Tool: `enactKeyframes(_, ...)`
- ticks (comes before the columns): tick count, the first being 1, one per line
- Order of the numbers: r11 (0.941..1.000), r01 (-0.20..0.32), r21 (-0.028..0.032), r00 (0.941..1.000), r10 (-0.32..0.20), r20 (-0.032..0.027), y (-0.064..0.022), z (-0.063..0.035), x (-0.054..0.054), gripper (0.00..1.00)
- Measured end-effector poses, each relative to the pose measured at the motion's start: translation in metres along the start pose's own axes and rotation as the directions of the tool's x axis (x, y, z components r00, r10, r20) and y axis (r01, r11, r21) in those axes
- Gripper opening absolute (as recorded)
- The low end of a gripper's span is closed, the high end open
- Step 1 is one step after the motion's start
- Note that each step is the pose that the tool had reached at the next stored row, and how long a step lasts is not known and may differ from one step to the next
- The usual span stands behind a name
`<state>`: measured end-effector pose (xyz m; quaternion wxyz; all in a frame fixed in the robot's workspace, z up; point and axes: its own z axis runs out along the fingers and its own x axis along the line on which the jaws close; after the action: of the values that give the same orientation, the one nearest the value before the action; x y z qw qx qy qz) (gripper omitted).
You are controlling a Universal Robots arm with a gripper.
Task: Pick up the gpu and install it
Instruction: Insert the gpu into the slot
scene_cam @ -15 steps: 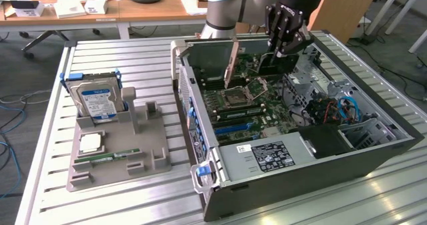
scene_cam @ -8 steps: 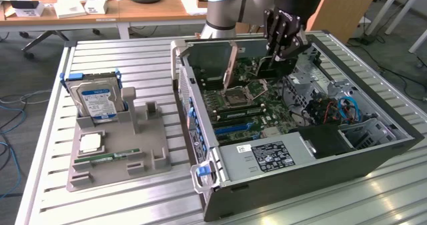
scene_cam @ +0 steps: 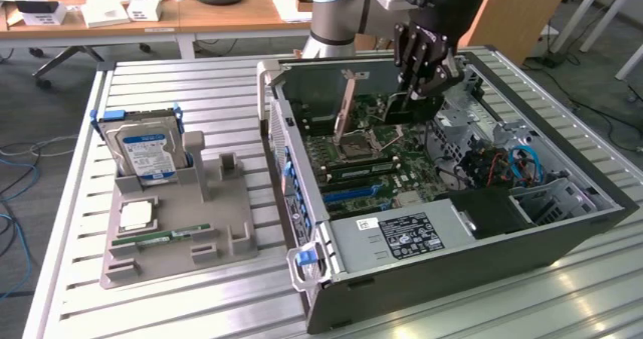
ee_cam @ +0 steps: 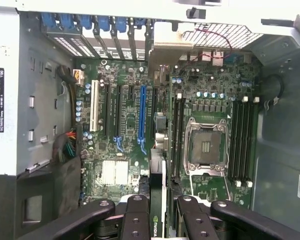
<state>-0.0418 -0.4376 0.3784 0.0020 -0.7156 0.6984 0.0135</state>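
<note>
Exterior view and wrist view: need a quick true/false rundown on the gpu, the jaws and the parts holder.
1. The jaws are shut on the gpu, holding it over the open case. True.
2. The gpu is seated in the blue slot. False: the slot is bare, and the card hangs above the motherboard in the jaws.
3. The hard drive stands upright in the grey holder outside the case. True.
4. A cooler covers the CPU socket. False: the socket is uncovered, with nothing mounted on it.
</note>
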Motion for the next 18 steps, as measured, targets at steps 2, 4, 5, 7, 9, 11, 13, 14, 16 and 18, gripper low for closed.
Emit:
enactKeyframes(2, 1.0000, 0.000, 0.0000, 1.0000, 0.000, -0.0001, 0.0000, 0.0030, 0.000, 0.26)
enactKeyframes(4, 1.0000, 0.000, -0.0001, 1.0000, 0.000, -0.0002, 0.0000, 0.0056, 0.000, 0.26)
enactKeyframes(5, 1.0000, 0.000, 0.0000, 1.0000, 0.000, -0.0001, 0.0000, 0.0069, 0.000, 0.26)
enactKeyframes(7, 1.0000, 0.000, 0.0000, 1.0000, 0.000, 0.0000, 0.0000, 0.0095, 0.000, 0.26)
enactKeyframes(9, 1.0000, 0.000, 0.0000, 1.0000, 0.000, -0.0001, 0.0000, 0.0120, 0.000, 0.26)
enactKeyframes(11, 1.0000, 0.000, 0.0000, 1.0000, 0.000, 0.0000, 0.0001, 0.0142, 0.000, 0.26)
enactKeyframes(13, 1.0000, 0.000, 0.0000, 1.0000, 0.000, -0.0001, 0.0001, 0.0161, 0.000, 0.26)
enactKeyframes(14, 1.0000, 0.000, -0.0001, 1.0000, 0.000, -0.0001, 0.0001, 0.0171, 0.000, 0.26)
enactKeyframes(16, 1.0000, 0.000, 0.0000, 1.0000, 0.000, -0.0001, 0.0002, 0.0192, 0.000, 0.26)
enactKeyframes(18, 1.0000, 0.000, 0.0000, 1.0000, 0.000, -0.0001, 0.0003, 0.0211, 0.000, 0.26)
